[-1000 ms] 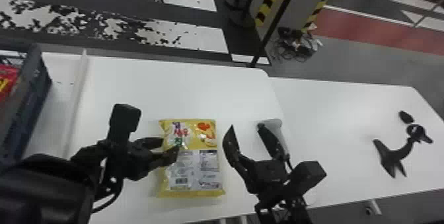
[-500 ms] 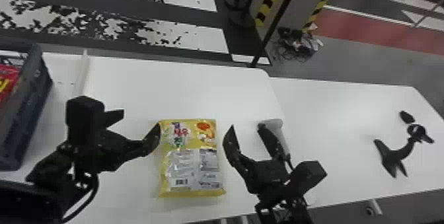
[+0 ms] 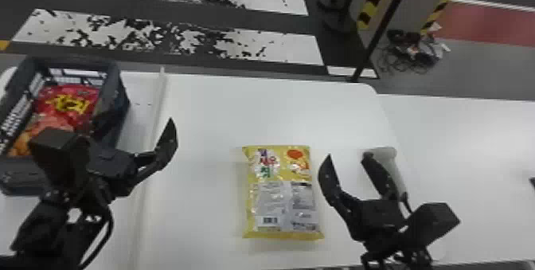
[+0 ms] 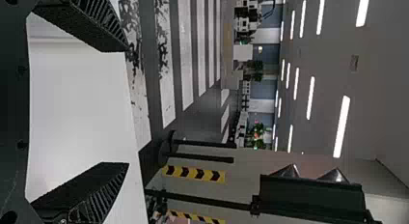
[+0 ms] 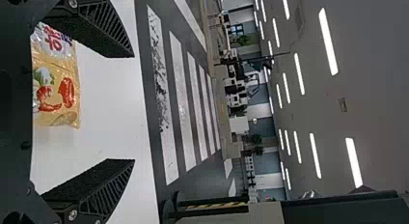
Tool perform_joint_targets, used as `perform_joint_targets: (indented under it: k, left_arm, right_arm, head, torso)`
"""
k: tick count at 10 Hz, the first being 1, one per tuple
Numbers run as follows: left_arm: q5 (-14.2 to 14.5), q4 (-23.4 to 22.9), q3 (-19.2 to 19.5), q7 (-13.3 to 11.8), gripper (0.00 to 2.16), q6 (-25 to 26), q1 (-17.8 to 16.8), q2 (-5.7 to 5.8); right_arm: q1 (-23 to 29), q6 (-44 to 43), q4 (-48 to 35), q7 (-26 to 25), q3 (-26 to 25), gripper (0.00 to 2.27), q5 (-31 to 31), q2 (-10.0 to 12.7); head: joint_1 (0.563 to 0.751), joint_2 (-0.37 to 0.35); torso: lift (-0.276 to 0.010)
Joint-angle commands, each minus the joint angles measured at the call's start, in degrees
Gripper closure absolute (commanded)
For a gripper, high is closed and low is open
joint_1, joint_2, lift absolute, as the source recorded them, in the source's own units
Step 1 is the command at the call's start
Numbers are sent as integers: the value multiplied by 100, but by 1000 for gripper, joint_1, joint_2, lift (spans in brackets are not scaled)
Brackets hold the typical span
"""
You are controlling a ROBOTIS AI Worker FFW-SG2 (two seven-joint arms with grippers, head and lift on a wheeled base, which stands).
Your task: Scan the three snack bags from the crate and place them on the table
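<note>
One yellow snack bag [image 3: 278, 193] lay flat on the tabletop [image 3: 215, 110], and at least one red snack bag [image 3: 67, 104] lay in the crate; whether the orange-and-red part nearer the tabletop's near edge belonged to a second bag could not be told. There was one pale handheld scanner [image 3: 384, 153], and there were two hands.

The single dark crate [image 3: 71, 64] stood at the tabletop's left end, its walls slatted. The left hand [image 3: 140, 118] was beside it, partly in front of it in the head view, its fingers spread well apart with nothing between them. The right hand [image 3: 346, 155] was between the yellow bag and the tabletop's right edge, its fingers also apart and empty, one of them partly covering the scanner.

The yellow bag lay nearer the near edge than the far one, its grey label panel and barcode facing up. The tabletop was white, with a pale raised strip [image 3: 159, 90] running from the far edge toward the near one, just beside the crate. A second white table [image 3: 477, 137] adjoined its right edge. Beyond, the dark floor bore worn white stripes, and a tangle of cables [image 3: 414, 50] lay near yellow-and-black striped panels.
</note>
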Motion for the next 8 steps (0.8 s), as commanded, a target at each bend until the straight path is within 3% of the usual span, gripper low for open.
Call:
perform_joint_targets:
  k: [1,2,3,4,5,8]
  left_arm:
    - [144,-76,383,-6,22,-223,186,19]
    - [258,-67,515,-6,26,-451,283,36]
    - [276,3,559,3,33,-767,362,28]
    - [276,108,559,12,39,-1137,415,28]
    - [276,240,559,30,66,-1488,450,10]
    - [276,460,523,47,66,-1629,511,-34]
  right_arm:
    - [-14,34,3,72,22,137,46,4]
    - [-14,87,-6,213,31,346,64,4]
    - [-41,193,3,398,31,707,134,4]
    - [-67,333,3,635,39,1747,143,-5]
    - [-102,579,-14,661,127,2260,248,-5]
    - [-463,1687,29,1364,382,2260,494,-32]
  head:
    - [695,-136]
    - [695,-91]
    - [695,-49]
    - [695,-20]
    - [695,-2]
    - [695,59]
  torso:
    - [-62]
    - [-62]
    - [-62]
    - [-62]
    - [-62]
    - [-62]
